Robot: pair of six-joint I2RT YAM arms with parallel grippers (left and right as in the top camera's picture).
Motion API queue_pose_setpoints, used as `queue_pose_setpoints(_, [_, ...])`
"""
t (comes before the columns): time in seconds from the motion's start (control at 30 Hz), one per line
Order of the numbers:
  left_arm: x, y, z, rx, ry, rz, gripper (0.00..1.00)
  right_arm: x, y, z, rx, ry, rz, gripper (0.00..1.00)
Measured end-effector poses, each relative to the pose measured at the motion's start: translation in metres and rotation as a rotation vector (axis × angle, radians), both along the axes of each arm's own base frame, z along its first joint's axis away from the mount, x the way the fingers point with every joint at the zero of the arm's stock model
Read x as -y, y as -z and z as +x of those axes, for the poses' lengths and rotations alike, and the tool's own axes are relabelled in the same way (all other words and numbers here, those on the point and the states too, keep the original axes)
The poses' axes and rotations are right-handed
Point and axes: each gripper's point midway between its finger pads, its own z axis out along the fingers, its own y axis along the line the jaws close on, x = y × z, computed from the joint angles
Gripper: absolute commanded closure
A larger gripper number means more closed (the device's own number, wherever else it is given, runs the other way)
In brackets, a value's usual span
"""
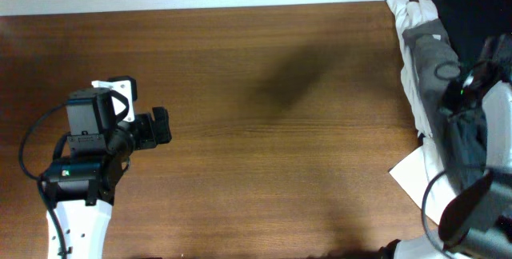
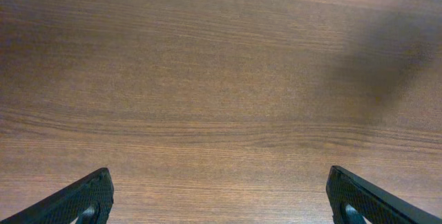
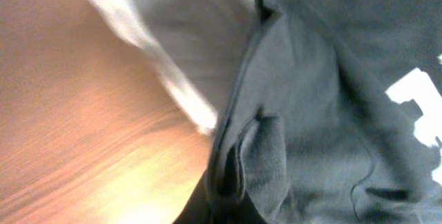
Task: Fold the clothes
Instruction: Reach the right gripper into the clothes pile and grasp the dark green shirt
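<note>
Picking the shirt out of the pile looked like the step in hand, with no fold started yet: the black T-shirt (image 1: 472, 7) lay crumpled at the far right edge of the wooden table (image 1: 280, 155), heaped with grey garments (image 1: 428, 55) and a white cloth (image 1: 408, 19). The right gripper (image 1: 468, 81) was raised well above the table with its jaws pressed together, though only its fingertips showed at the bottom of the wrist view and I could not tell what they pinched, if anything. That camera showed soft, dark, rumpled fabric close up, with bare wood and a strip of white cloth at the left, a raised ridge of cloth and a patch of white print at the right, probably the shirt's lettering. The left gripper (image 1: 162, 127) hovered spread wide over bare wood, well apart from the pile. Next, I judged, the shirt needed drawing clear of the grey pieces onto the smooth open tabletop and spreading flat; limp knit would drag its neighbours along
</note>
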Motion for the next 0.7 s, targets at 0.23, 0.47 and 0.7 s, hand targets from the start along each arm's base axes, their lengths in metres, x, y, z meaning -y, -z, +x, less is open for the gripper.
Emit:
queue_pose_setpoints(0.23, [0.000, -0.006, 0.009, 0.038, 0.000, 0.001, 0.02, -0.191, -0.052, 0.024, 0.103, -0.512, 0.196, 0.96])
queue_pose_setpoints(0.47, [0.000, 0.005, 0.014, 0.007, 0.000, 0.000, 0.02, -0.350, -0.029, 0.022, 0.116, -0.923, 0.228, 0.87])
queue_pose_setpoints(0.7, [0.000, 0.008, 0.022, 0.007, 0.003, -0.003, 0.02, -0.416, -0.016, 0.043, 0.243, -1.050, 0.122, 0.33])
